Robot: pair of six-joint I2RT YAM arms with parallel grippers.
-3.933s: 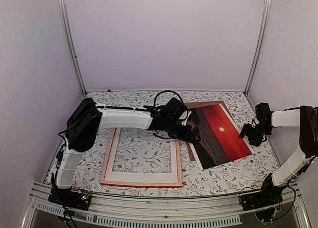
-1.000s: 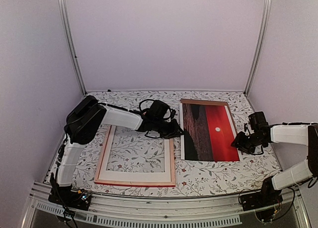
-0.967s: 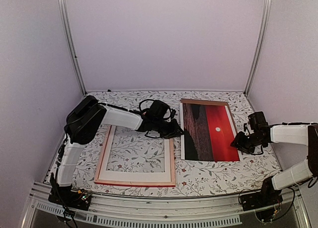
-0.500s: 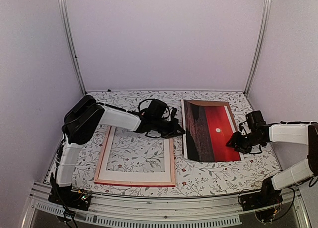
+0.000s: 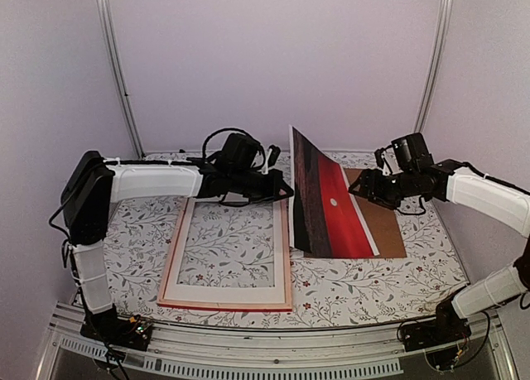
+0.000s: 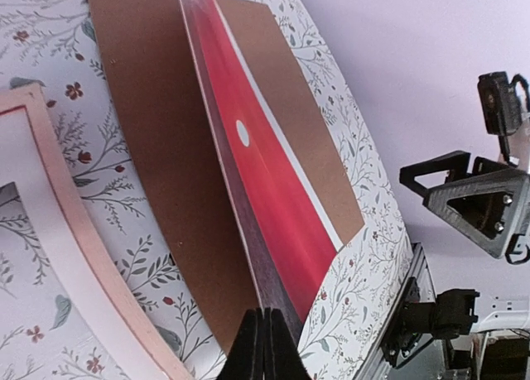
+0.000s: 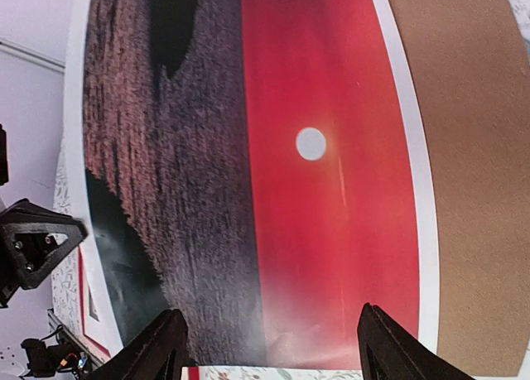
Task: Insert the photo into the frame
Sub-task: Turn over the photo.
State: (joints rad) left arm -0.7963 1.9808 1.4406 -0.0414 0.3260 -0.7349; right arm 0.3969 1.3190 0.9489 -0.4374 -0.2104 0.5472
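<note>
The photo (image 5: 327, 206), dark brown on one half and red with a white dot on the other, stands tilted with its left edge raised above the table. My left gripper (image 5: 281, 190) is shut on that raised edge; in the left wrist view the jaws (image 6: 265, 347) pinch the print (image 6: 273, 198) seen edge-on. My right gripper (image 5: 356, 188) hovers open beside the photo's red face, holding nothing. Its fingers (image 7: 157, 347) spread wide before the print (image 7: 248, 165). The frame (image 5: 289, 247) lies flat to the left, pale side up.
A white mat border (image 5: 232, 295) sits inside the frame. A brown backing board (image 5: 385, 227) lies flat under and right of the photo, also in the wrist views (image 6: 166, 148) (image 7: 472, 190). Floral table cover (image 5: 356, 293) lies all around. Metal posts (image 5: 431, 65) stand at the back corners.
The left gripper has shut on the photo's left edge and lifted it, tipping the print up off the backing board. The right gripper rose, moved left and opened wider.
</note>
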